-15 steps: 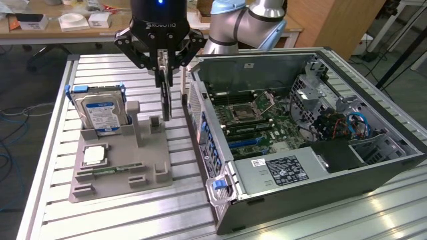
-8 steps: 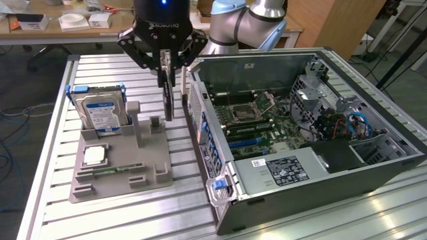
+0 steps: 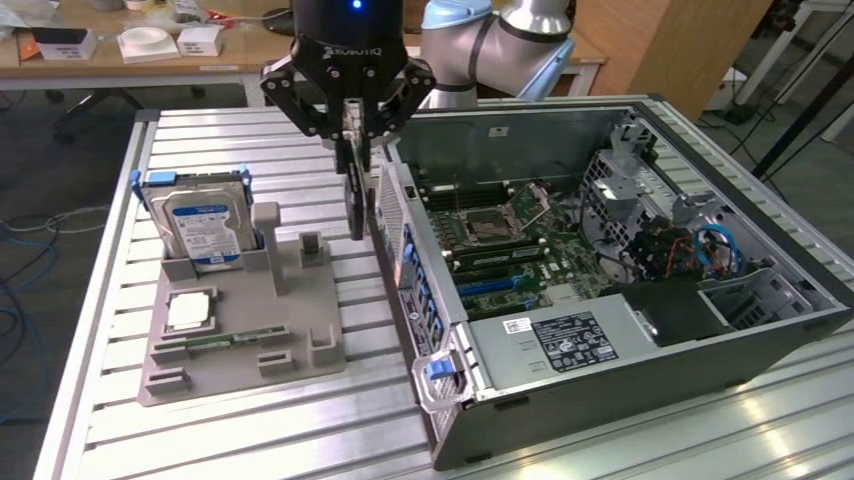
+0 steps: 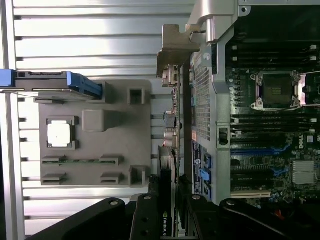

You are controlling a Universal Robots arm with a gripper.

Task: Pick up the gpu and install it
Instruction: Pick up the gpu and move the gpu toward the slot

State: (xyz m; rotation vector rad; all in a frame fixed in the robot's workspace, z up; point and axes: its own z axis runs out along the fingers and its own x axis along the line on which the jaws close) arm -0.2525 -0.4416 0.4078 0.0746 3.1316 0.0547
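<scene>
Exterior view: the case point(image 3: 641, 400) lies on the exterior view's right of the tray point(image 3: 267, 310). Between them, just outside the case wall, the gpu point(image 3: 355, 205) hangs edge-on, long axis vertical, pinched by the gripper point(image 3: 355, 140) directly above.

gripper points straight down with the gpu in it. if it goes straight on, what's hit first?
Probably the slatted table, in the strip between the gray parts holder and the computer case's rear wall. The gpu hanging from the gripper would land first. It hangs close to that wall, so depth is unclear.
</scene>
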